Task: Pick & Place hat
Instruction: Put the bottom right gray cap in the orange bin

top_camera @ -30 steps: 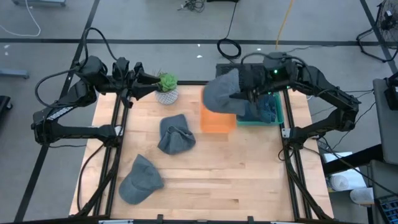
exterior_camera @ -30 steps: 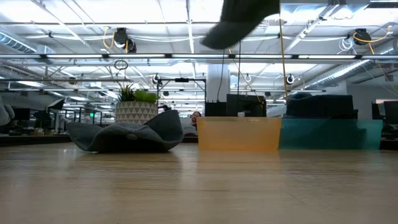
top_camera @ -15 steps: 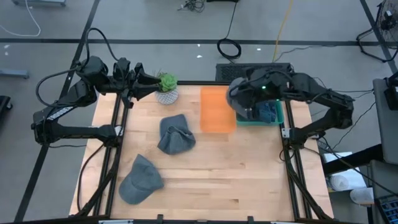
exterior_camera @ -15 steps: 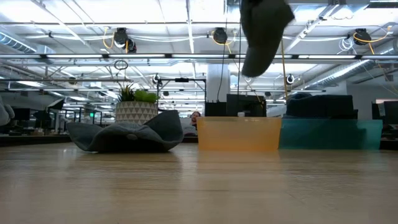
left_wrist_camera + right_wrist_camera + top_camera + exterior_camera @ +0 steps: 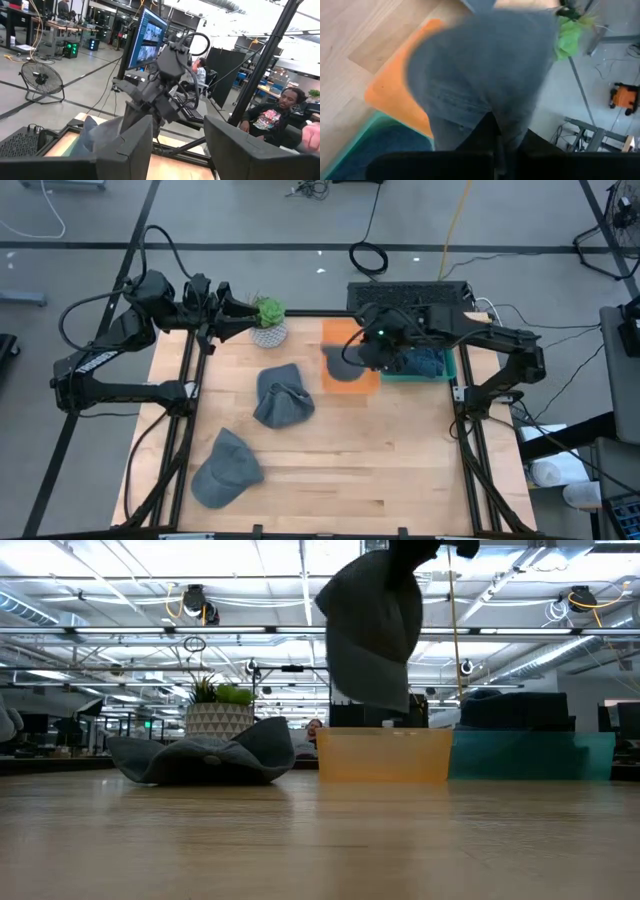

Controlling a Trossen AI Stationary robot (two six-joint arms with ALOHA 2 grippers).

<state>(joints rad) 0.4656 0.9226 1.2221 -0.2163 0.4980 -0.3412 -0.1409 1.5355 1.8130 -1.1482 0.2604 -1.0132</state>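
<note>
My right gripper [image 5: 372,350] is shut on a grey hat [image 5: 370,630] that hangs over the orange bin [image 5: 350,370] at the far right of the table. In the right wrist view the hat [image 5: 485,75] fills most of the picture above the bin [image 5: 390,85]. Two more grey hats lie flat on the wood, one at mid table [image 5: 283,395] and one at the near left [image 5: 225,470]. At the far left, beside the plant pot [image 5: 268,328], my left gripper [image 5: 177,150] is held level and open, with nothing between its fingers. My right gripper pinches a bunch of the hat's cloth [image 5: 492,120] between its two shut fingers. The fingers come slanting down from above. The hat hangs below them, its lower edge [image 5: 370,705] just above the orange bin's rim and touching nothing.
A teal bin [image 5: 430,368] holding dark cloth stands against the orange bin's right side. The potted plant [image 5: 218,710] stands at the far edge. Bare wood lies at mid table and near right. People sit in the room beyond the table.
My right gripper has gone down and toward the table's left, from the teal bin to over the orange bin, rolling its wrist and tipping downward. The hat has swung round with it and now hangs lower, just above the orange bin.
</note>
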